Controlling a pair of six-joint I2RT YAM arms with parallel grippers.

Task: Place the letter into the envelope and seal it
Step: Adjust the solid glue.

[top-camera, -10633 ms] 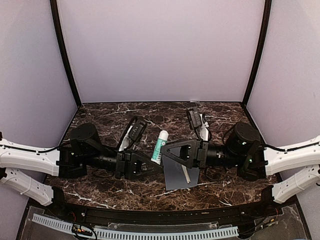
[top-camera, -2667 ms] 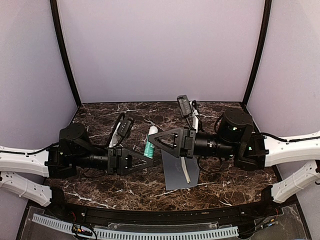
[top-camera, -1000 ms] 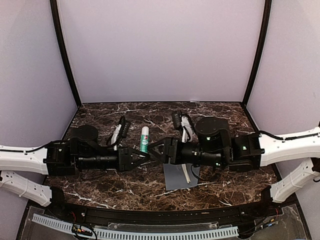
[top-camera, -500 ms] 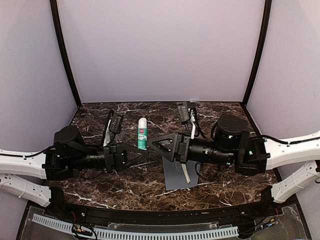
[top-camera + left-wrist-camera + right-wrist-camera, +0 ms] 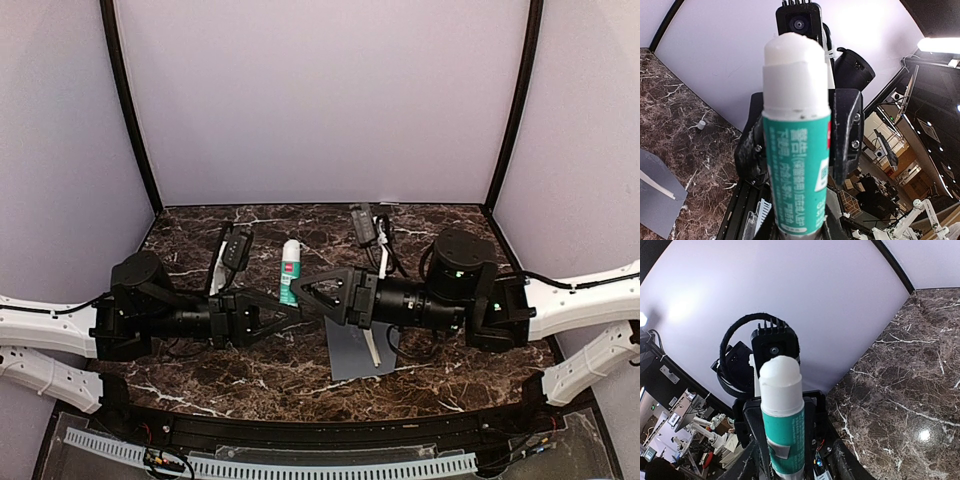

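Teal glue stick (image 5: 290, 270) (domed white tip) near flat envelope (image 5: 350, 360).

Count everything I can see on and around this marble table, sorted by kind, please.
Robot arms: 2
Glue stick: 1
Envelope: 1
White strip lying on the envelope: 1
Small white cap on the table: 1
Total: 6
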